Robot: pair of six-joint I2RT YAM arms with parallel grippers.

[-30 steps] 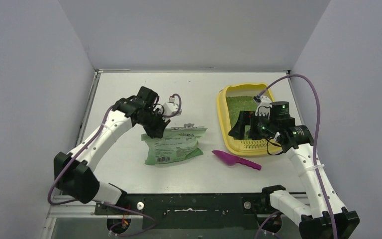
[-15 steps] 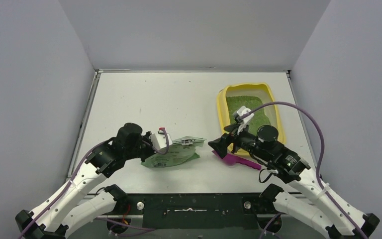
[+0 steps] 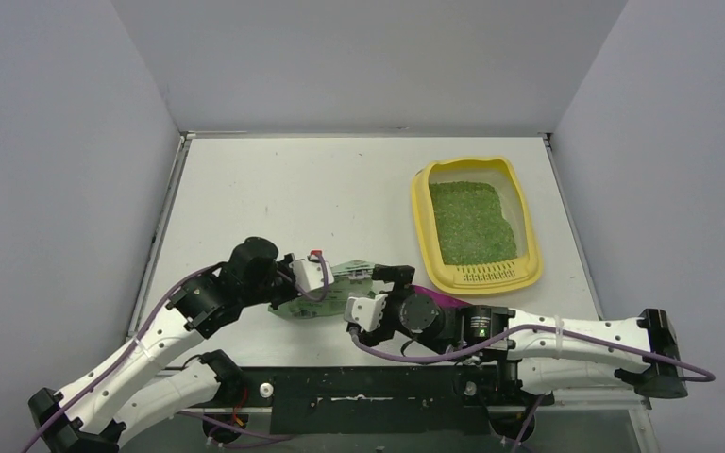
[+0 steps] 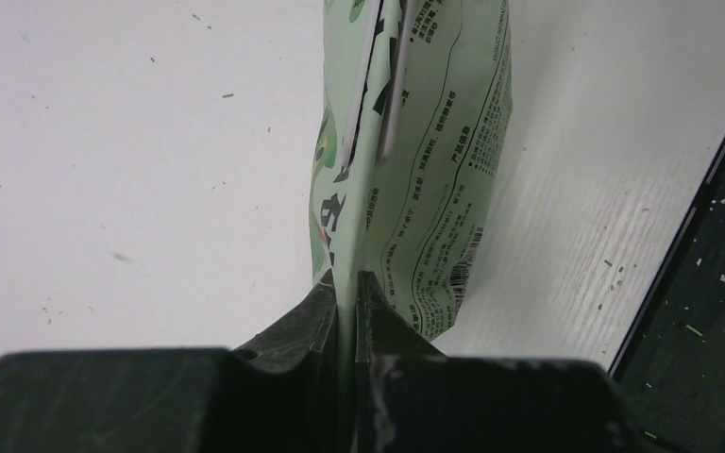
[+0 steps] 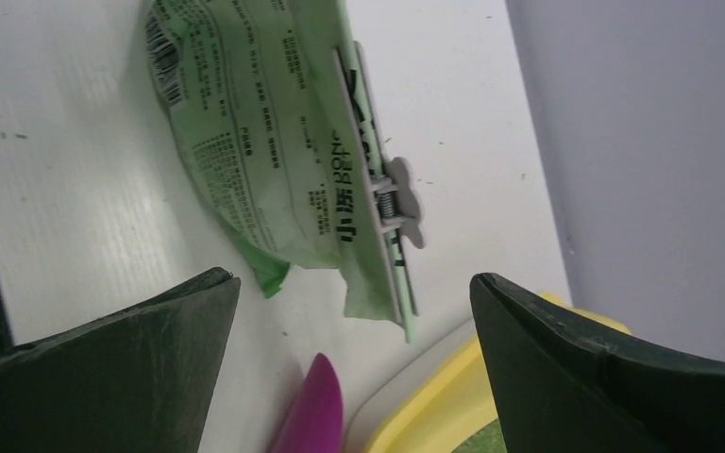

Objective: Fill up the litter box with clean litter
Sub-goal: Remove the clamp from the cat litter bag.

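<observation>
The left gripper (image 4: 347, 293) pinches the bag (image 4: 425, 170) shut-fingered at its unclipped end. The film looks soft and slippery and its contents likely shift, so the stiff clip (image 5: 392, 203) seems the firmer hold. The right gripper (image 5: 349, 283), fingers spread wide, faces that clip. Only the overhead view shows the whole litter box (image 3: 423, 226), right of and beyond the bag, holding clean litter (image 3: 470, 222).

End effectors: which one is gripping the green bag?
The left end effector: its jaws are shut on the green bag. The right end effector is wide open and empty.
</observation>
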